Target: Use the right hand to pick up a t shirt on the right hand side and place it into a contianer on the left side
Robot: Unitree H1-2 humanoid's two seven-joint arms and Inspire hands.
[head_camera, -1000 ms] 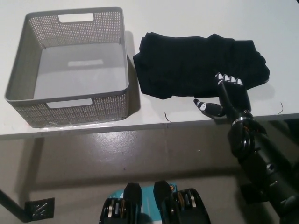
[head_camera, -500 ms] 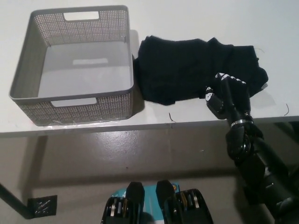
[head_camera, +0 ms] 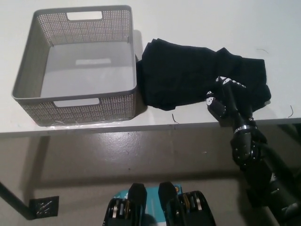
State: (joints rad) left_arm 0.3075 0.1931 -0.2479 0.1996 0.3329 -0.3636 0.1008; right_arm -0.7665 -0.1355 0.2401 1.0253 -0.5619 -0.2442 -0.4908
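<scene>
T-shirt, black cloth, crumpled (head_camera: 197, 73): lies on the white table top (head_camera: 211, 21), right half, its left edge just beside the right wall of the grey perforated plastic basket with cut-out handles (head_camera: 127, 101). Loose threads lie on the table near the front edge.

Right hand, black with white-marked fingertips (head_camera: 228, 96): sits on the near right part of the shirt, close to the table's front edge. Fingers are curled down into the fabric; cloth is bunched around them (whether any fold is truly pinched cannot be told, black on black).

Basket: stands on the left half of the table, interior bare, grey floor visible.

Left hand: out of view.

Writing: no brand, label or readable text is discernible on shirt, basket or hand.
</scene>
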